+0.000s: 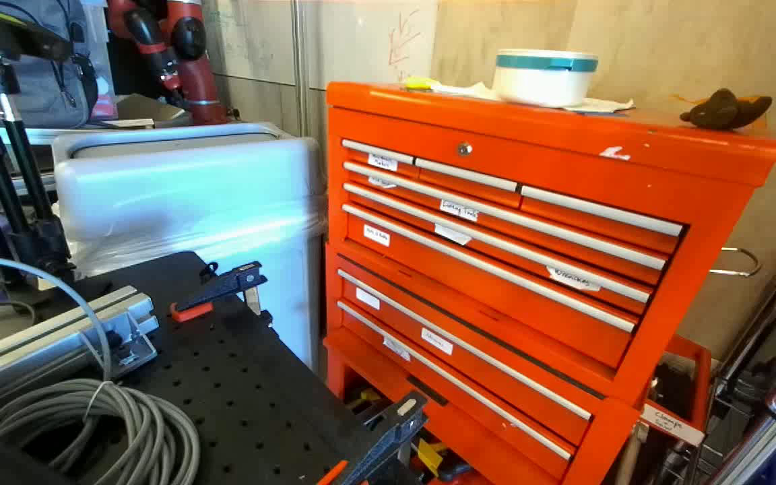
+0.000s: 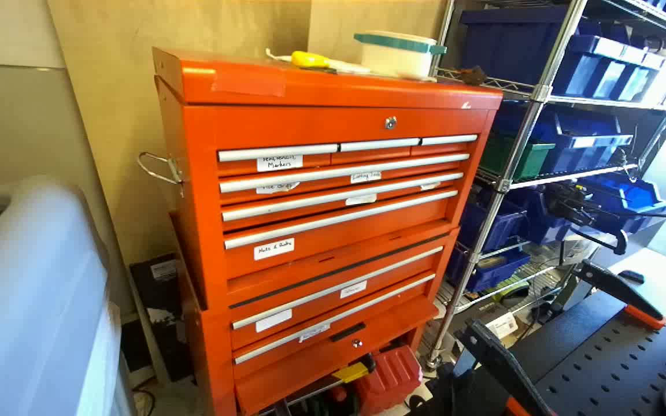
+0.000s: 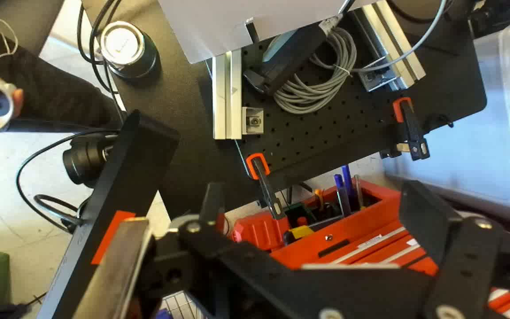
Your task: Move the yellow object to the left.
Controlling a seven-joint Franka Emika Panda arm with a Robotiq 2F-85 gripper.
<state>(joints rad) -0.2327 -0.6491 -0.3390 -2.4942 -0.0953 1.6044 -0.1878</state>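
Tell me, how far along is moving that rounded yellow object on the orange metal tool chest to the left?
Done: nothing I can confirm. The rounded yellow object lies on the orange metal tool chest, left of the white tub with a teal rim in both exterior views; its starting place isn't shown. In hand: nothing; the black two-fingered gripper is open and empty. Remaining: probably everything: grasping, shifting, releasing.
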